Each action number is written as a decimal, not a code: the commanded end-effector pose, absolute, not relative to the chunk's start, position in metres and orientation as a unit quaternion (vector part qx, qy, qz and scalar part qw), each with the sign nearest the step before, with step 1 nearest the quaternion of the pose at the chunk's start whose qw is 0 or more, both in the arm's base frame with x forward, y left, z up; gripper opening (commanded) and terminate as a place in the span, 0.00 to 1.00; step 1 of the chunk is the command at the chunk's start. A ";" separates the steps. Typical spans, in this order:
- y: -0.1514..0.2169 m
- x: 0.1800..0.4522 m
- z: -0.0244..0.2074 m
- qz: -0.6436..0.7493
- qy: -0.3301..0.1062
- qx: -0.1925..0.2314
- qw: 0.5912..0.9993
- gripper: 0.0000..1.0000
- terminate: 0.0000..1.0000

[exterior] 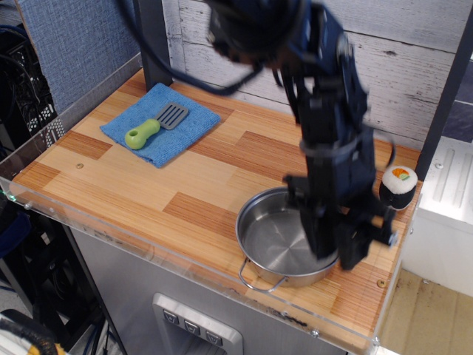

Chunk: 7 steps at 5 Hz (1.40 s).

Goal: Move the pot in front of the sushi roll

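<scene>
With blurred fingers [336, 255] seemingly pinching its right rim, the shallow shiny steel pot [284, 238] should slide low and level across the wooden tabletop [148, 185], stopping short of the small black-sided sushi roll [397, 186].

Arm: black throughout, matte housings, motion-blurred in this frame. Bulky rounded joint housing at top, narrower segmented links below it. Black cables [177, 74] loop off the upper housing. Gripper [336, 248]: black, with a horizontal cross-bar body; finger detail too blurred to resolve. No legible markings.
</scene>
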State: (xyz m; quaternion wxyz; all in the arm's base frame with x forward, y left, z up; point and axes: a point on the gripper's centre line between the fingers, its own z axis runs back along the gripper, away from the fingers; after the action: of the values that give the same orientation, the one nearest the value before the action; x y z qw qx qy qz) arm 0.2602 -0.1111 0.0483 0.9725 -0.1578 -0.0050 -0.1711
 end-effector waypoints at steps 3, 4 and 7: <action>-0.045 0.236 0.169 0.016 -0.084 -0.028 0.996 1.00 0.00; -0.029 0.241 0.174 0.052 -0.071 -0.007 0.996 1.00 0.00; -0.022 0.245 0.174 0.021 -0.068 -0.024 0.997 1.00 0.00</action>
State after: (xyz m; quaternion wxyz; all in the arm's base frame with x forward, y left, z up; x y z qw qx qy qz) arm 0.2656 -0.0168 0.1614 0.9983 -0.0248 -0.0494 0.0177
